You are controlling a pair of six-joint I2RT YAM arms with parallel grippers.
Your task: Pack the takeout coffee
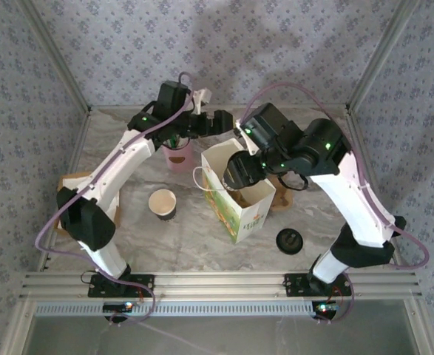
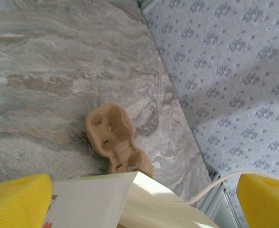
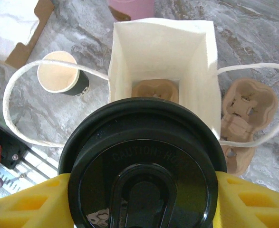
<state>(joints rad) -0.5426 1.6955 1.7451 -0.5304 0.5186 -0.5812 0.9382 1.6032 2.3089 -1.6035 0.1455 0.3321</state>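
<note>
The takeout coffee point(image 3: 141, 171), a cup under a round black lid, sits between my right gripper's yellow fingers point(image 3: 253, 204), which are shut on it. My right gripper point(image 1: 242, 171) holds it just above the open mouth of the white bag point(image 3: 158, 52), which stands upright mid-table point(image 1: 240, 207). A brown cup carrier point(image 3: 156, 90) lies at the bag's bottom. My left gripper point(image 1: 220, 122) hangs open at the bag's far rim point(image 2: 96, 199). Its yellow fingers point(image 2: 15, 199) stand wide on either side, holding nothing.
A lidless paper cup point(image 1: 163, 203) stands left of the bag, and a loose black lid point(image 1: 289, 240) lies to its right front. A pink cup point(image 1: 178, 155) is behind, a second brown carrier point(image 1: 283, 183) right of the bag, and a cardboard tray point(image 1: 72, 181) at the left edge.
</note>
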